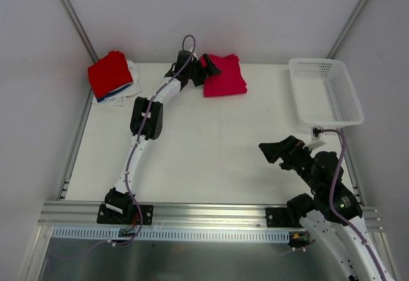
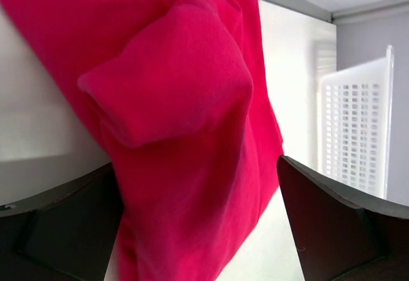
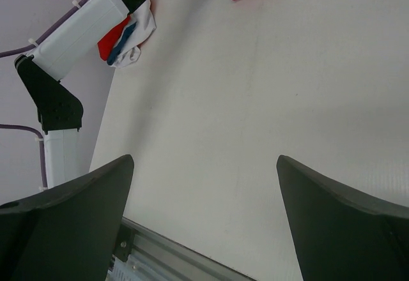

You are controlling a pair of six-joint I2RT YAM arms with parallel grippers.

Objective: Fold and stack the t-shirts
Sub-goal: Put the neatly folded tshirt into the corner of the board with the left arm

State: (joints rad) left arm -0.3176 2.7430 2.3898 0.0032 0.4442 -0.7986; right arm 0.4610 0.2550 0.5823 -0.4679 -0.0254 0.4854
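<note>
Straddling crimson-pink cloth t-shirt at 12 o'clock, left gripper spread; right gripper spread; white plastic mesh basket 2 o'clock.

A matte white table fills the middle of the room. Plain pale grey walls close it in at the back, on the left and on the right. Slim aluminium posts run along the two far corners, one on the left and one on the right. A ribbed aluminium rail borders the table's near edge, with a white slotted cable duct just below it and a dull grey metal sheet beneath that. The light is even and soft, and shadows are faint.
</note>
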